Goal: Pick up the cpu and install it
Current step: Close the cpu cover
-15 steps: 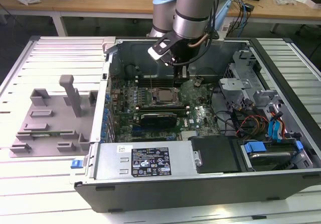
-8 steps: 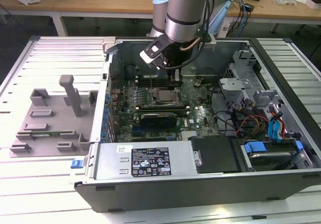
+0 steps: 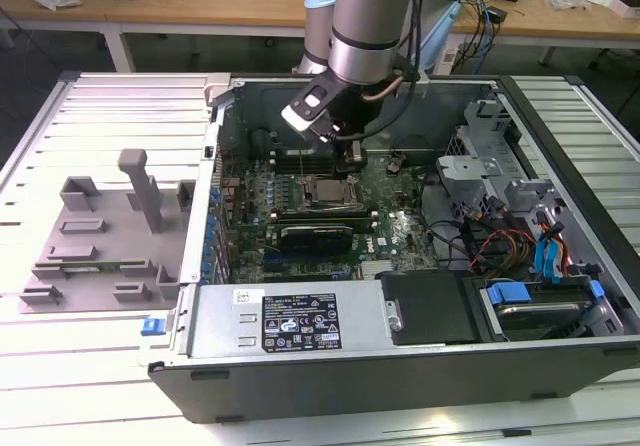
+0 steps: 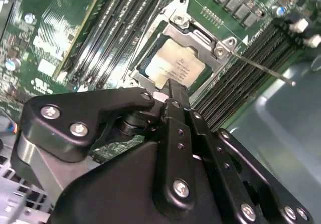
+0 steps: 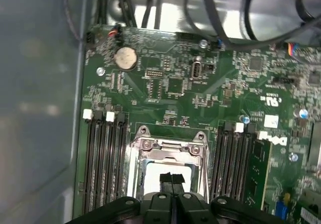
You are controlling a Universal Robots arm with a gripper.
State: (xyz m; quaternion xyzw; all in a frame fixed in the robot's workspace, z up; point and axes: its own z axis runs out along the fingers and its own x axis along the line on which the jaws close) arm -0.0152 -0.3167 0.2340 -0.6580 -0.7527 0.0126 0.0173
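My claw (image 3: 350, 158) hovers pinched shut, empty, over the cpu (image 3: 326, 192) at centre frame. It lies flat, lid up, square, hemmed by the socket frame (image 4: 198, 35); memory slots (image 5: 103, 163) crowd both flanks.

Even overhead light is washing the pale slatted surface (image 3: 110, 106) in the exterior view, casting only soft shadows, while the computer case (image 3: 400, 381) interior is sitting dimmer. In the second wrist view the cpu (image 4: 175, 66) is catching a pale sheen and the black gripper (image 4: 173, 85) is looming soft near the lens. In the first wrist view the case wall (image 5: 40, 83) is blurring into grey haze.
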